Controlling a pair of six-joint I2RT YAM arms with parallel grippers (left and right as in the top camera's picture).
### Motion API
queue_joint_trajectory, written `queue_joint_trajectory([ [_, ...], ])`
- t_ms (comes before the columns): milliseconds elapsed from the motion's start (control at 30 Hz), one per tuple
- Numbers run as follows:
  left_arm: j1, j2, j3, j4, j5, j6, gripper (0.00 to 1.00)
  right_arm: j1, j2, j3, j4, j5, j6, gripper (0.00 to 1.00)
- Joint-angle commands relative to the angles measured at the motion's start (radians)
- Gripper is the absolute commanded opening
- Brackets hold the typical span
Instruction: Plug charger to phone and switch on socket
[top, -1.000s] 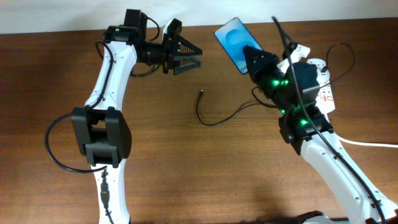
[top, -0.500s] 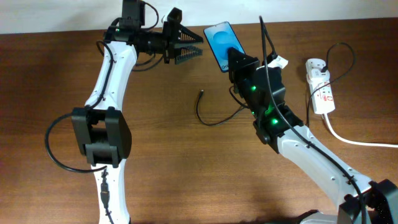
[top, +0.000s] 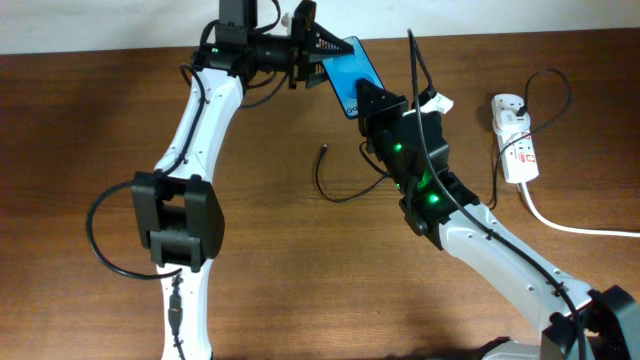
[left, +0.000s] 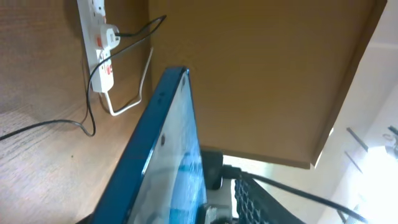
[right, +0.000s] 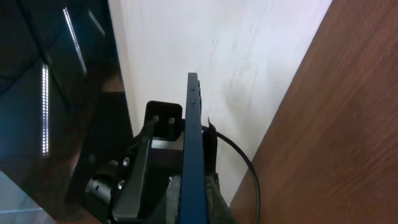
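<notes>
The phone, blue-screened, is held tilted above the table's far edge. My right gripper is shut on its near end; in the right wrist view the phone shows edge-on between the jaws. My left gripper is open, its fingers either side of the phone's far end; the phone shows in the lower middle of the left wrist view beside a mesh finger. The charger's black plug tip lies on the table, its cable looping under my right arm. The socket lies at the right.
The socket's thick white cord runs off to the right edge. A white adapter with a black lead is plugged into the socket. The wall runs along the table's far edge.
My right arm has carried the phone left. My left gripper has swung right and up until its fingers meet the phone's far end.
</notes>
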Motion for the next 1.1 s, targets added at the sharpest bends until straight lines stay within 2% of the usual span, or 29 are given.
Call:
queue_joint_trajectory([
  [0,-0.033,-0.006,0.010,0.044,-0.063,-0.088,0.43,0.006,0.013,0.038,0.018,0.009,0.063,0.04],
  [167,-0.066,-0.006,0.010,0.069,-0.137,-0.117,0.36,0.006,0.055,0.038,0.018,0.009,0.095,0.04],
  [233,-0.066,-0.006,0.010,0.069,-0.137,-0.117,0.25,0.005,0.055,0.038,0.022,0.009,0.095,0.04],
  [433,-0.069,-0.006,0.010,0.069,-0.136,-0.163,0.20,0.005,0.055,0.038,0.059,0.010,0.095,0.04],
  [600,-0.086,-0.006,0.010,0.069,-0.137,-0.163,0.02,0.005,0.055,0.038,0.059,0.016,0.095,0.04],
  [700,-0.085,-0.006,0.010,0.069,-0.137,-0.163,0.00,0.005,0.055,0.038,0.059,0.016,0.095,0.04],
  [733,-0.085,-0.006,0.010,0.069,-0.137,-0.163,0.00,0.005,0.055,0.038,0.059,0.016,0.095,0.05],
  [1000,-0.029,-0.006,0.010,0.069,-0.129,-0.158,0.00,0.005,0.055,0.038,0.021,0.016,0.085,0.34],
  [1067,0.002,-0.006,0.010,0.069,-0.119,-0.115,0.00,0.005,0.055,0.038,0.000,0.015,0.082,0.38],
])
